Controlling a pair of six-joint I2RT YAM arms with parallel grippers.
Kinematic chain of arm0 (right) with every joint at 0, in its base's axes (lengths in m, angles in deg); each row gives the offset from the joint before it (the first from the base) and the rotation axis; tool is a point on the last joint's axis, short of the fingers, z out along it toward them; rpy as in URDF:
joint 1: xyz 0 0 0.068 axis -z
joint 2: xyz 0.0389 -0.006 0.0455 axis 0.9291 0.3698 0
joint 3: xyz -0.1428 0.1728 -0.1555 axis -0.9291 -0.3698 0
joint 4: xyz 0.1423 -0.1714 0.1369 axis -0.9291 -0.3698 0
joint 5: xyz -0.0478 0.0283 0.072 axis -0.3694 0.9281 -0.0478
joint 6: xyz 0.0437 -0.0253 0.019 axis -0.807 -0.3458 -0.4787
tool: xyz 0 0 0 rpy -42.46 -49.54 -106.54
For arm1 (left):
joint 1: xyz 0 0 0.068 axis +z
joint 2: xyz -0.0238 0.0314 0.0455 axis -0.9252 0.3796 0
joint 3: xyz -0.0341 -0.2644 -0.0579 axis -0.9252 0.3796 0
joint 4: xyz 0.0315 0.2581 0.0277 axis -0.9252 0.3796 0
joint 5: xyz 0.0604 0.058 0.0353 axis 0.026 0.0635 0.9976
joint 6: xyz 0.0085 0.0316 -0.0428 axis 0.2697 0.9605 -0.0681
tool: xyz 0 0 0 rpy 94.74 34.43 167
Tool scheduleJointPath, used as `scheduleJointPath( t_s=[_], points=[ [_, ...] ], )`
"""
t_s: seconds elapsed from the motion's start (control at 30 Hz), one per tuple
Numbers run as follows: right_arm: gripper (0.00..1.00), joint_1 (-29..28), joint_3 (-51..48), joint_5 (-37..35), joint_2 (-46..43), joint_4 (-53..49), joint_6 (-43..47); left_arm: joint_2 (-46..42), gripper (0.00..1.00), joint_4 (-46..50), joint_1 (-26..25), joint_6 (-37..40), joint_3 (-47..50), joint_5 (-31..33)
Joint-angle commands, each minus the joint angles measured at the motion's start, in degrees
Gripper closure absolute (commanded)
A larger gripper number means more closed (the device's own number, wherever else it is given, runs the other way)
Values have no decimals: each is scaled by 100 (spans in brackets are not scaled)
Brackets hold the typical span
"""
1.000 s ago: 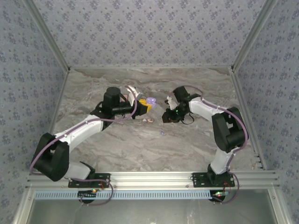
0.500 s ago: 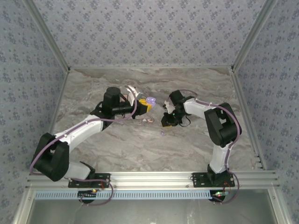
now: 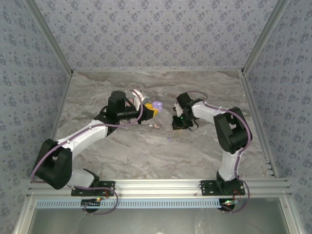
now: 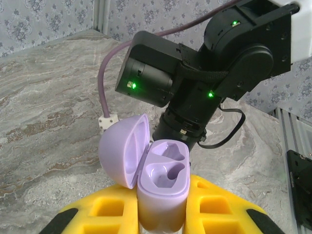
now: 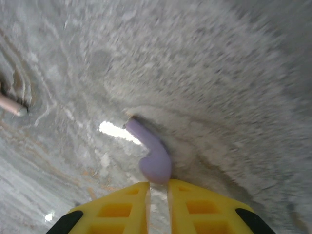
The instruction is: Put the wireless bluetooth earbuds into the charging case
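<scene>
Arms: two, both reaching toward the middle of the grey marble-patterned surface (image 3: 146, 156).

Left end effector (image 4: 163, 189): yellow fingers (image 4: 214, 204) pinching one lilac plastic charging case (image 4: 162, 195), held upright off the surface. Its hinged lid (image 4: 124, 148) stands open, tipped to the left in the left wrist view. Inside are two moulded wells (image 4: 165, 163), both empty. From the top camera the case (image 3: 157, 105) sits at the tip of that end effector (image 3: 150, 111), left of centre.

Right end effector (image 5: 157, 187): low over the surface, its two yellow fingers (image 5: 119, 204) drawn almost together with a thin slit between them. One lilac bean-shaped earbud (image 5: 151, 153) lies on the surface right at the fingertips, rounded end nearest them and stem pointing away. The view is blurred; cannot tell whether the tips touch it. From above, this end effector (image 3: 175, 125) is just right of centre, apart from the case.

Also on the surface: one small lilac speck (image 3: 169, 139) near the right end effector, and pinkish-white pieces (image 3: 155, 126) between the two end effectors, too small to count. One pinkish stem tip (image 5: 9, 104) shows at the left edge of the right wrist view.
</scene>
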Motion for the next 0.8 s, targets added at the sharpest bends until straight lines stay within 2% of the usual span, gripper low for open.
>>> scheduleJointPath(
  t_s=[0.0,0.43,0.67,0.77],
  points=[
    [81,45,236,-469,9,-144,-94,-102,88,-106,20,-16,-45,9],
    [81,48,597,-614,275,-392,-48,-120,88,-65,25,18,-28,41],
    [81,35,554,-1098,3,-499,-121,-159,88,-39,19,40,-47,50],
    [81,39,457,-1014,-157,-525,-74,-166,88,-40,26,37,-42,45]
  ],
)
